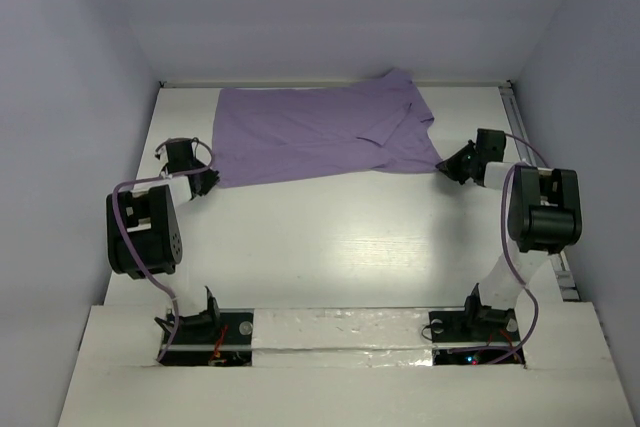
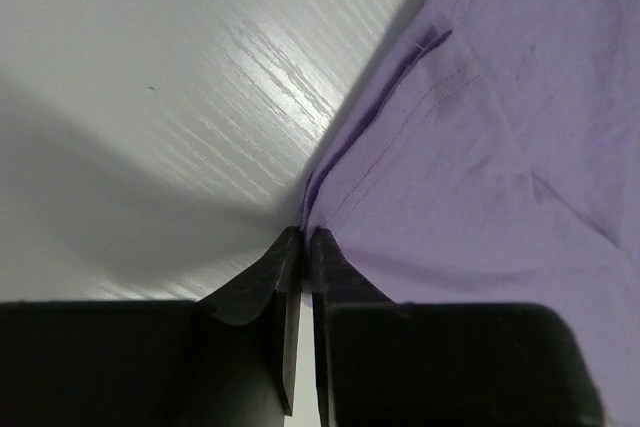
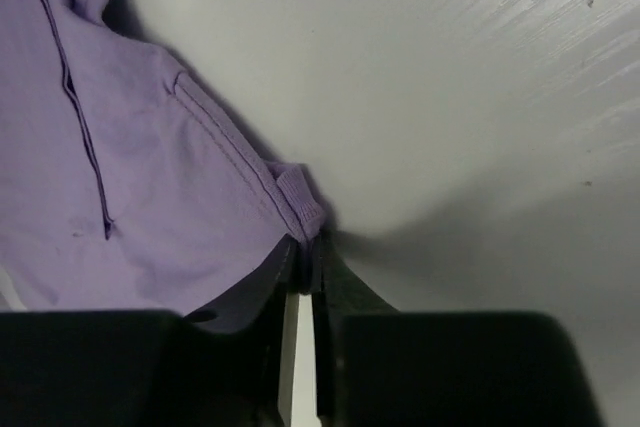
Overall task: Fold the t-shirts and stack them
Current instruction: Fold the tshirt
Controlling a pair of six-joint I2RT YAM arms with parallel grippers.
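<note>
The lavender t-shirt lies spread on the far half of the white table, with a sleeve folded over at its right side. My left gripper is shut on the shirt's near left corner; in the left wrist view the hem runs into the closed fingertips. My right gripper is shut on the shirt's near right corner; in the right wrist view the ribbed edge is pinched between the fingertips.
White walls enclose the table at the back and both sides. A rail runs along the right edge. Both arm bases stand at the near edge.
</note>
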